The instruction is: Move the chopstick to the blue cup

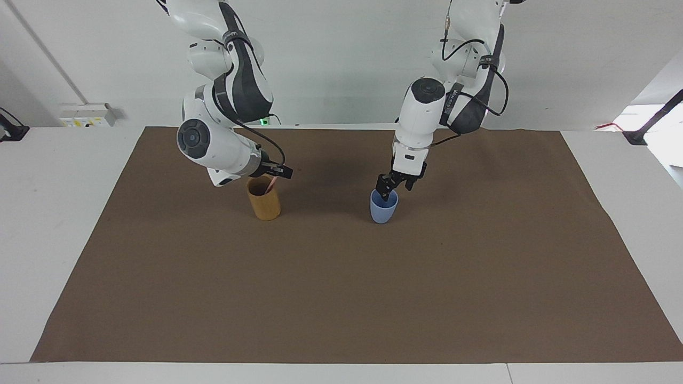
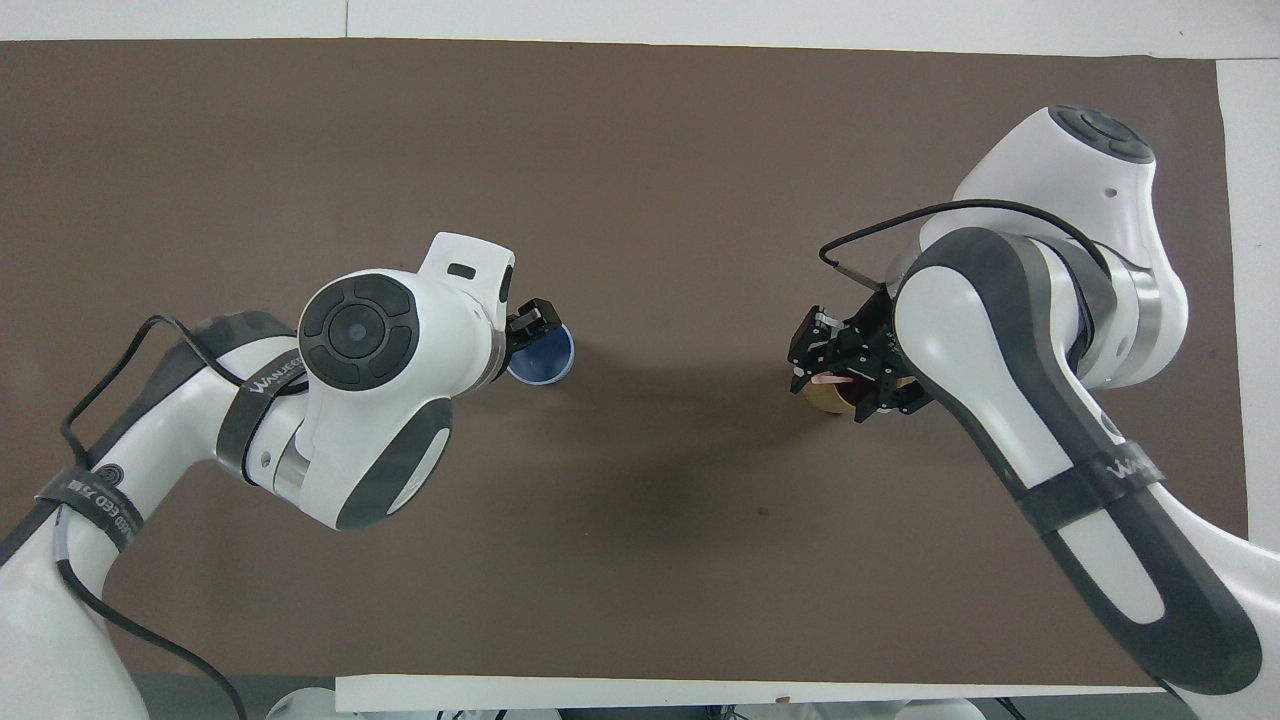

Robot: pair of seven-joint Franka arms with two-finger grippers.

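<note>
The light-blue cup (image 1: 383, 209) stands upright on the brown mat; it also shows in the overhead view (image 2: 548, 360). My left gripper (image 1: 393, 186) hangs just above its rim on the side nearer the robots, open and off the cup; it also shows in the overhead view (image 2: 530, 325). The pale-pink chopstick (image 1: 272, 184) leans in the tan-yellow cup (image 1: 264, 205), its top sticking out. My right gripper (image 1: 277, 172) is right at the stick's top, over the tan cup's rim. In the overhead view the right gripper (image 2: 838, 368) covers most of the tan cup (image 2: 822, 398), and the stick's tip (image 2: 828, 380) shows there.
The brown mat (image 1: 341, 298) covers most of the white table. The two cups stand apart, both in the part of the mat nearer to the robots. A white wall socket box (image 1: 85, 114) sits off the mat at the right arm's end.
</note>
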